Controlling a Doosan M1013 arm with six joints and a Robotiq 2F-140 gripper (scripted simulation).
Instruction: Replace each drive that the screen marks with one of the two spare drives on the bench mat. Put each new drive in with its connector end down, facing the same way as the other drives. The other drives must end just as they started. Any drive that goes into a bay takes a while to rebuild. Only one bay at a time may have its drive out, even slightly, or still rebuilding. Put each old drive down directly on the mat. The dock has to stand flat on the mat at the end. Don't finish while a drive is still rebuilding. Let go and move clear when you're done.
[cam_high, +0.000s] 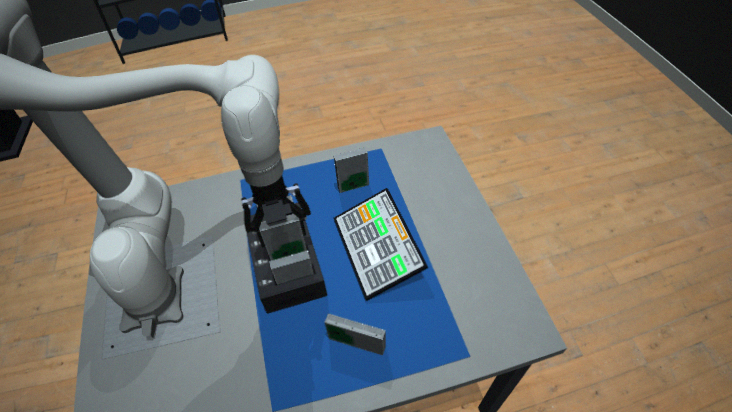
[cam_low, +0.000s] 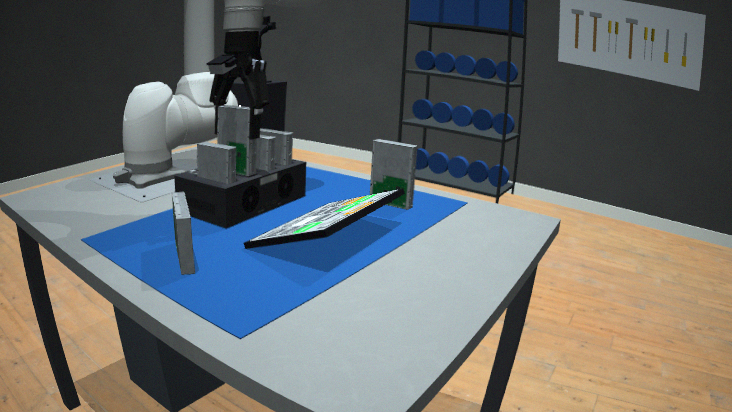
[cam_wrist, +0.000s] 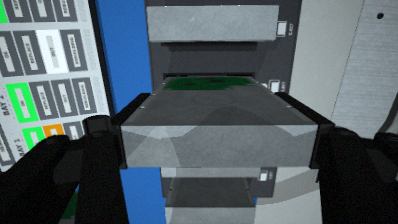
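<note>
My gripper is shut on the narrow sides of a grey drive. It holds it upright, green board low, raised at bay 3 of the black dock; whether its lower end is inside the slot is unclear. A bay 4 drive and two drives behind sit low. The screen lights OK and orange REPLACE for bay 1, OK for bays 2 and 4, OUT for bay 3.
One loose drive stands at the mat's far end, another near its front. Both are on the blue mat. The tilted screen is beside the dock; the arm's base is on the other side.
</note>
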